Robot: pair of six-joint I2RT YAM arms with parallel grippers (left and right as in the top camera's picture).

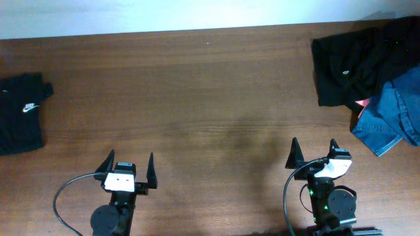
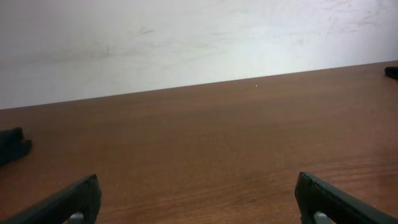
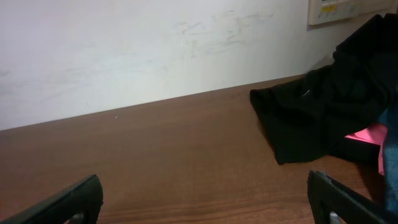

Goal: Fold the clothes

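Observation:
A heap of unfolded clothes lies at the table's far right: a black garment [image 1: 354,62] on top, blue jeans [image 1: 394,118] below it and a bit of pink cloth [image 1: 363,105] between them. The black garment also shows in the right wrist view [image 3: 317,118]. A folded black shirt with a white logo [image 1: 20,111] lies at the far left edge; its corner shows in the left wrist view [image 2: 12,144]. My left gripper [image 1: 128,164] is open and empty near the front edge. My right gripper [image 1: 314,151] is open and empty, in front of the heap.
The brown wooden table [image 1: 197,98] runs back to a white wall [image 2: 186,43]. A white label or panel [image 3: 348,9] hangs on the wall above the heap.

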